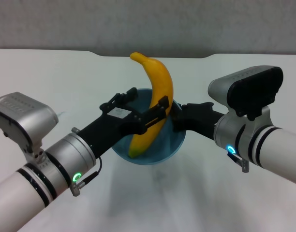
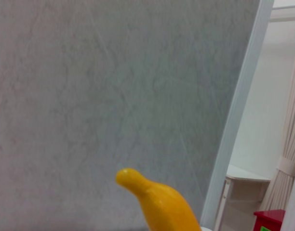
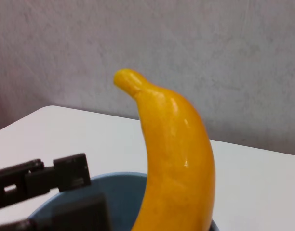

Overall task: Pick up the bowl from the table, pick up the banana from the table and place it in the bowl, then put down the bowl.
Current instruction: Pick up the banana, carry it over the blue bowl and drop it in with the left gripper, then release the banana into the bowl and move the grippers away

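The yellow-orange banana point(image 1: 160, 92) stands tilted in the light-blue bowl point(image 1: 162, 150), its lower tip inside and its upper end sticking out over the far rim. My right gripper point(image 1: 178, 118) is shut on the bowl's right rim and holds it a little above the white table point(image 1: 51, 77). My left gripper point(image 1: 148, 97) is over the bowl's left side, its jaws apart, with one finger against the banana's side. The banana also shows in the left wrist view point(image 2: 162, 204) and the right wrist view point(image 3: 176, 154), the latter with the bowl point(image 3: 123, 192) and the left fingers point(image 3: 65, 171).
The bowl's shadow point(image 1: 153, 181) lies on the table under it. The table's far edge has a shallow notch point(image 1: 153, 54), with a grey wall behind. Both forearms reach in from the near corners.
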Available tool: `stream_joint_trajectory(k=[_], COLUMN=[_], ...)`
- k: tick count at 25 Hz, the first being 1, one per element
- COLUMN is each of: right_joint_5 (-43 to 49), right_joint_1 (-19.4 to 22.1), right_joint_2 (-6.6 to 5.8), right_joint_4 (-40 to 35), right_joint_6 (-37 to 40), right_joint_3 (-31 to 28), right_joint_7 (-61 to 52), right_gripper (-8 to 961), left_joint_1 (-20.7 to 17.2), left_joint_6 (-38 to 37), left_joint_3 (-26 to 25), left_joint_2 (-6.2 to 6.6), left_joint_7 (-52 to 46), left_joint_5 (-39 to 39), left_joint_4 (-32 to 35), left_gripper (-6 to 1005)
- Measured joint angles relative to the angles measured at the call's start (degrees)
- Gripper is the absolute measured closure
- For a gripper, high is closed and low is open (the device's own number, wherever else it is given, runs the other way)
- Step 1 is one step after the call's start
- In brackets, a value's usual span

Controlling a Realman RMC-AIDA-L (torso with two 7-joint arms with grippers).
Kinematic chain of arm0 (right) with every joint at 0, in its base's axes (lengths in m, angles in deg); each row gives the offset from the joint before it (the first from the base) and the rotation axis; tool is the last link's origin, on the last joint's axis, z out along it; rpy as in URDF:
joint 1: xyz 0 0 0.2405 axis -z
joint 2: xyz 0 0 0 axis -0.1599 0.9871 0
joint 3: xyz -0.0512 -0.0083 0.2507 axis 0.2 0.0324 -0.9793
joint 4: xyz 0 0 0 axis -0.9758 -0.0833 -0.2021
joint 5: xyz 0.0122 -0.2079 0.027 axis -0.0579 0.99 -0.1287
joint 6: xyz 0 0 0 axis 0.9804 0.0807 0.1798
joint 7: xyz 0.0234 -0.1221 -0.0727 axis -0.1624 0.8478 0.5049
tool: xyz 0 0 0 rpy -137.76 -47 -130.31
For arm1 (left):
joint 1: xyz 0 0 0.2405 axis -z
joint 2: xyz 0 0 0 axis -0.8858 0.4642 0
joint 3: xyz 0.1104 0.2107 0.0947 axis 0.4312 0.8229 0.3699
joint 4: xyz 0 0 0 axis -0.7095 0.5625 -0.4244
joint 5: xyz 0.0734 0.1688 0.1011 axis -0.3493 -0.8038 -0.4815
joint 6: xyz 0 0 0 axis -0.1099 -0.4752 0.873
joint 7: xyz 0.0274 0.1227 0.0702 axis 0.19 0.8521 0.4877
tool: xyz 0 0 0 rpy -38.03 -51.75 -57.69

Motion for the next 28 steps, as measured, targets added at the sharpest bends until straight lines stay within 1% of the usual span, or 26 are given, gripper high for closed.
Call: stream_joint_trajectory(k=[3, 8, 11, 12, 14, 15, 17, 18, 21, 22, 24, 28], right_joint_5=[0.0, 0.0, 0.0, 0.0, -0.01, -0.02, -0.14, -0.14, -0.39, -0.46, -0.48, -0.52], right_joint_1=[0.11, 0.01, -1.49, -1.49, -2.43, -2.79, -4.37, -4.37, -6.69, -7.39, -7.47, -7.27], right_joint_2=[0.0, 0.0, 0.0, 0.0, 0.0, 0.0, 0.0, 0.0, 0.06, 0.15, 0.16, 0.17], right_joint_4=[0.13, 0.84, 1.35, 1.35, 1.51, 1.5, 1.5, 1.5, 2.19, 2.83, 3.11, 5.51], right_joint_6=[0.0, -1.48, -6.38, -6.38, -8.71, -9.62, -12.73, -12.73, -15.9, -16.5, -16.52, -16.05], right_joint_3=[-0.05, -1.32, -3.28, -3.28, -3.83, -4.04, -5.19, -5.19, -6.46, -6.63, -6.65, -6.82], right_joint_7=[0.0, 0.0, 0.02, 0.02, 0.04, 0.05, 0.06, 0.06, 0.07, 0.03, -0.04, -0.29], right_gripper=[903, 903, 903, 903, 903, 903, 903, 903, 902, 902, 902, 902], left_joint_1=[-0.19, -1.28, -2.16, -2.32, -2.42, -2.53, -2.73, -2.73, -3.13, -3.45, -3.65, -5.2], left_joint_6=[-0.38, -4.24, -11.3, -14.68, -20.57, -24.92, -28.84, -28.84, -32.84, -34.64, -35.28, -36.94], left_joint_3=[-0.52, -4.18, -7.0, -7.84, -8.77, -9.31, -9.89, -9.89, -10.82, -11.86, -12.37, -14.69], left_joint_2=[0.1, 0.25, 0.29, 0.37, 0.51, 0.58, 0.6, 0.6, 0.58, 0.53, 0.51, 0.43], left_joint_7=[0.79, 1.66, 1.69, 1.69, 1.8, 1.96, 2.05, 2.05, 2.23, 2.43, 2.5, 2.93], left_joint_5=[-0.08, -0.22, -0.22, -0.24, -0.32, -0.68, -1.63, -1.63, -2.5, -2.51, -2.52, -2.55], left_joint_4=[-0.34, -1.35, -2.97, -3.6, -4.32, -4.71, -4.97, -4.97, -5.08, -5.04, -4.98, -4.78], left_gripper=[103, 97, 97, 97, 98, 98, 99, 99, 100, 100, 101, 102])
